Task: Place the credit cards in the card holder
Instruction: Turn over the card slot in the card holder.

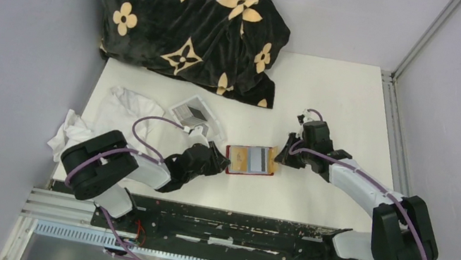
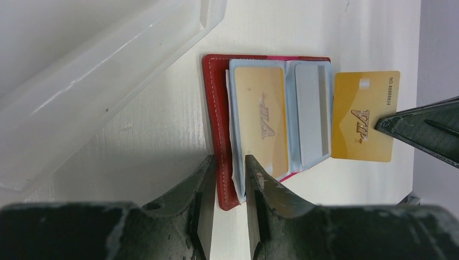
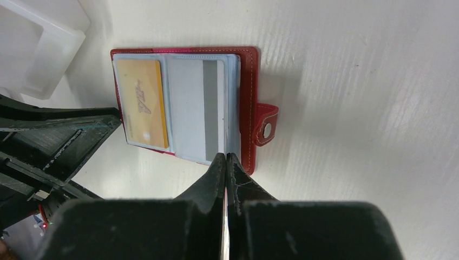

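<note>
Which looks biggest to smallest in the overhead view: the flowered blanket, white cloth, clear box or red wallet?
1. flowered blanket
2. white cloth
3. clear box and red wallet: nearly alike, and the box is partly hidden, so unranked.

The top view looks down from above and behind the arm bases at the near edge, taking in the whole bench [image 1: 333,98]. Each wrist view looks along its own hand, close over the card holder [image 1: 251,160]. The left hand [image 2: 229,161] comes from the left edge's side and the right hand [image 3: 225,157] from the right. All three views share the card holder.
</note>
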